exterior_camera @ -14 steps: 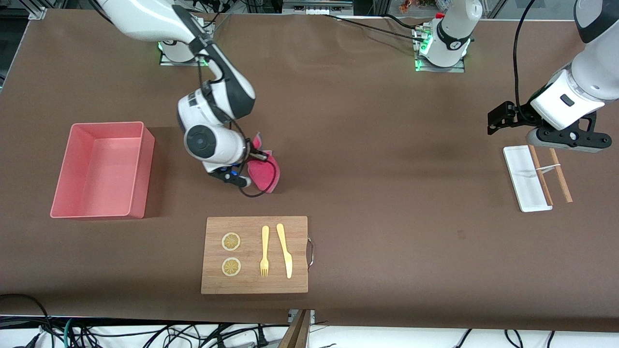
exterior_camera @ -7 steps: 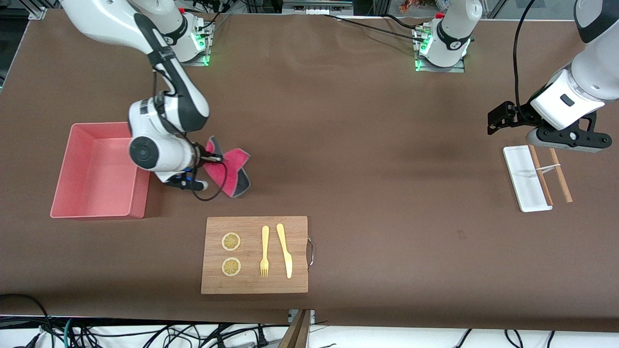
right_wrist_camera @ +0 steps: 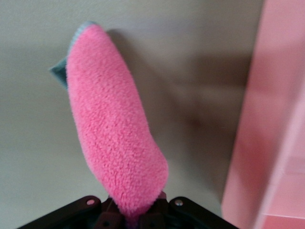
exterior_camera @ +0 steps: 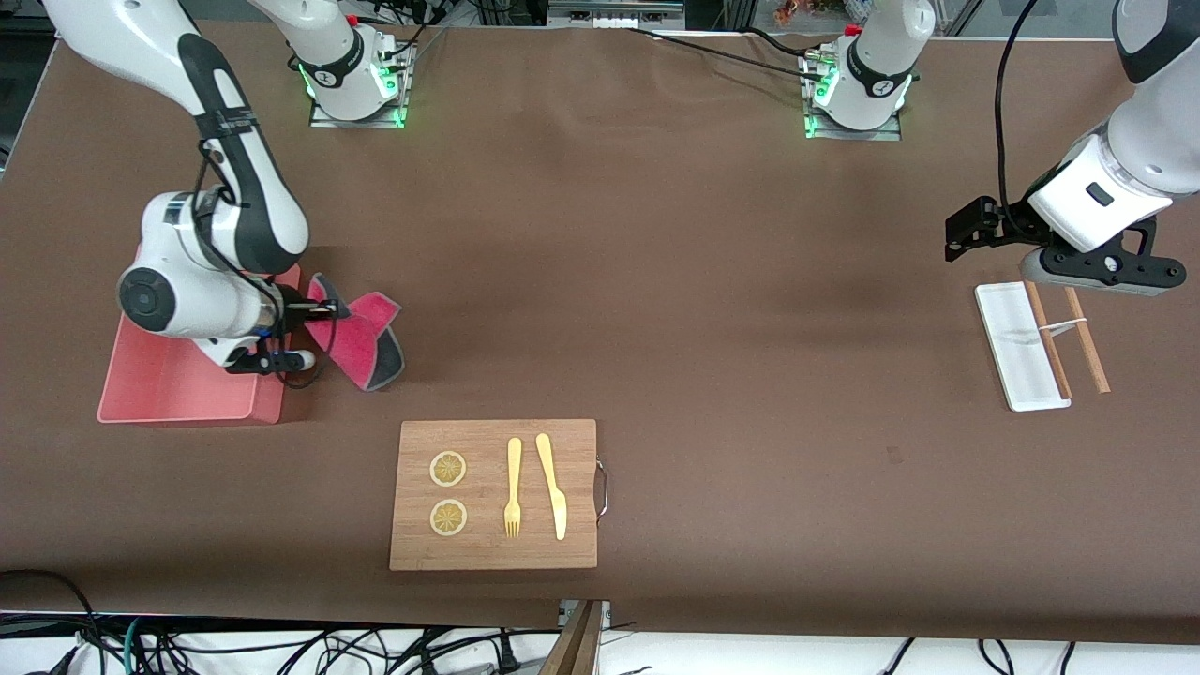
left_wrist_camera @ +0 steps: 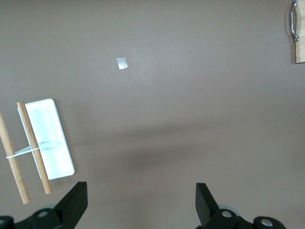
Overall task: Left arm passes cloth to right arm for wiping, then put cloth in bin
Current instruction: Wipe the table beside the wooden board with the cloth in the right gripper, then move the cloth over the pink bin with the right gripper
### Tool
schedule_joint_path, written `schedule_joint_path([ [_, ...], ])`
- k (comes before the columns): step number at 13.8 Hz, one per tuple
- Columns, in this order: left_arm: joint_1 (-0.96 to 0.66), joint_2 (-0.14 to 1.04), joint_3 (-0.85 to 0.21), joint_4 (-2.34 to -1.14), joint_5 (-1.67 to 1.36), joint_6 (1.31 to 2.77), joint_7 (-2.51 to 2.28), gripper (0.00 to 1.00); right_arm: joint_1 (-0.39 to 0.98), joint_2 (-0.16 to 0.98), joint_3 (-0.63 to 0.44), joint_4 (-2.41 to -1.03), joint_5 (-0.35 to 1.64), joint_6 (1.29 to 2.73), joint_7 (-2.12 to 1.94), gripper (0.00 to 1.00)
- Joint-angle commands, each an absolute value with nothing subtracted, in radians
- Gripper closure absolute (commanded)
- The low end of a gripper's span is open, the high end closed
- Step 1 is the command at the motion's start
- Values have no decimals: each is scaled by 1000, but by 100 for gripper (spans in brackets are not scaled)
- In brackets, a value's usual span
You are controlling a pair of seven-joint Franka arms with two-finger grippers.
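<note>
Right claw (exterior_camera: pixel 314 309) pinching cloth (exterior_camera: pixel 361 339) beside bin (exterior_camera: pixel 178 394); binning step underway. Next: centering over bin, releasing. Left claw (exterior_camera: pixel 975 230) waiting, spread.

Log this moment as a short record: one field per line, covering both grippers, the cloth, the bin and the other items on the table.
right gripper: shut on the magenta-red terry cloth, at the edge of the pink rectangular plastic bin
cloth: hanging over the table beside the bin, not in it
left gripper: open, holding nothing, waiting over the white rectangular tray with wooden sticks
wooden cutting board: nearer the front camera than the cloth; carries two lemon slices, a yellow fork and a yellow knife
</note>
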State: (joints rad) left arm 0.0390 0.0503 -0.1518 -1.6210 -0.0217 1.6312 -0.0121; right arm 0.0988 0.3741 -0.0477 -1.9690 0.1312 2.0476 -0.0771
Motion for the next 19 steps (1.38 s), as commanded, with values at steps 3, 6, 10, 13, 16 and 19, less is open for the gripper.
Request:
schedule_joint_path([
  [3,37,63,-158,-1595,-23,1626,-2,0,86,230,-61,-1980,78,1919,-97,100],
  [6,37,63,-160,-1595,-23,1626,-2,0,74,178,-75,-1945,39,1827,-104,100],
  [10,37,63,-160,-1595,-23,1626,-2,0,48,121,-78,-1858,-37,1711,-147,100],
  [13,37,63,-160,-1595,-23,1626,-2,0,32,110,-112,-1775,-78,1632,-222,100],
  [16,37,63,-161,-1595,-23,1626,-3,0,29,106,-144,-1763,-83,1614,-242,100],
  [19,37,61,-160,-1595,-23,1626,-2,0,28,84,-164,-1784,-83,1629,-241,95],
])
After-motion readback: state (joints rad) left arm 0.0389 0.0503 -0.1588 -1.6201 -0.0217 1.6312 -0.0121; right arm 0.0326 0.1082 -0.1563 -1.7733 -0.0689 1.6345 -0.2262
